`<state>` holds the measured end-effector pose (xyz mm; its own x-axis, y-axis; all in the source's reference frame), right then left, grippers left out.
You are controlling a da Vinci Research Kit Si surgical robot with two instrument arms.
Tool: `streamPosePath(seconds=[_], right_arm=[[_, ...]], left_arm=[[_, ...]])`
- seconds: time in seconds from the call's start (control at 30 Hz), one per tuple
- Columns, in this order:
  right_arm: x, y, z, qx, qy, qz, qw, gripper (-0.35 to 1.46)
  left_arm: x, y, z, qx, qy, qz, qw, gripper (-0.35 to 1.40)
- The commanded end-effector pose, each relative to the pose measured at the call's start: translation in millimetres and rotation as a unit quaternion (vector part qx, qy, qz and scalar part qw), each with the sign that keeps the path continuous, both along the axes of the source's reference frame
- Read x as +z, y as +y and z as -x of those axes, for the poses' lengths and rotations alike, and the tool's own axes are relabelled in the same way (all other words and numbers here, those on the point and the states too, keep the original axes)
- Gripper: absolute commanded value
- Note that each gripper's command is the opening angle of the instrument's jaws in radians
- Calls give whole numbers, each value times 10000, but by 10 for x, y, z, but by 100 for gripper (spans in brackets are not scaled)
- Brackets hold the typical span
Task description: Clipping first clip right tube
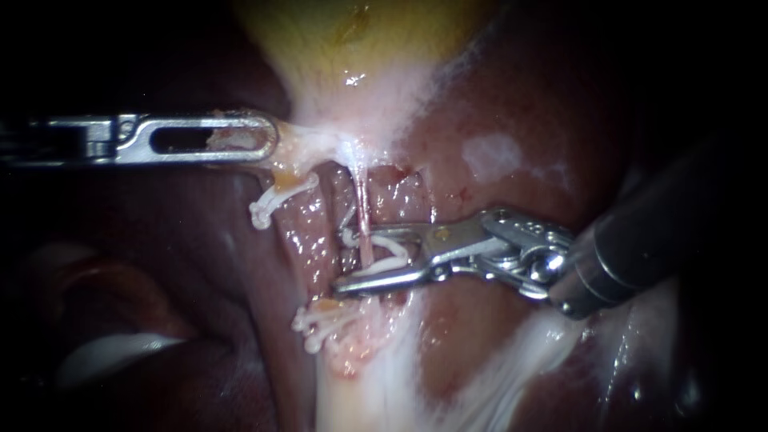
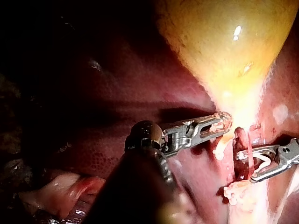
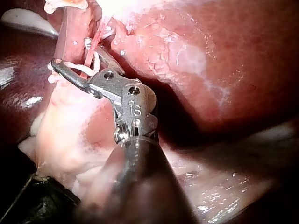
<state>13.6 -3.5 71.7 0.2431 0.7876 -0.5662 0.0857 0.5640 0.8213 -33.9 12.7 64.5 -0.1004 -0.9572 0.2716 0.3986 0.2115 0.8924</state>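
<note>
A thin pink tube runs down from the gallbladder's pale neck. My right instrument comes in from the right; its jaws stand apart, holding an open white clip whose legs straddle that tube. The right wrist view shows the same jaws around the tube. My left instrument comes in from the left, its jaws shut on pale tissue at the gallbladder neck. In the left wrist view it grips just below the yellow gallbladder.
To the left of the tube, two pale stumps carry white clips, one upper and one lower. Dark red liver surrounds the field. White fatty tissue lies below.
</note>
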Motion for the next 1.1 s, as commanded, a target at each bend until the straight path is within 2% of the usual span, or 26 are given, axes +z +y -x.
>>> streamPosePath(seconds=[0.03,0.13,0.3,0.5,0.83,0.93,1.1], right_arm=[[0,0,-1,5,52,-70,10000,48],[-1,-1,-2,-5,219,-251,9994,48],[-4,-7,-3,-138,289,-384,9987,46],[-6,-15,-5,-245,333,-512,9978,45],[-7,-21,-5,-258,305,-640,9972,38],[-7,-21,-5,-258,305,-639,9972,24],[-6,-20,-5,-250,280,-725,9967,-17]], left_arm=[[0,0,0,0,1,0,10000,-35],[0,0,0,0,1,0,10000,-35],[0,0,0,-1,1,-1,10000,-35],[0,0,0,-1,1,-1,10000,-35],[0,1,0,-2,2,-2,10000,-35],[0,1,0,-3,2,-2,10000,-35],[0,1,0,-3,2,-3,10000,-35]])
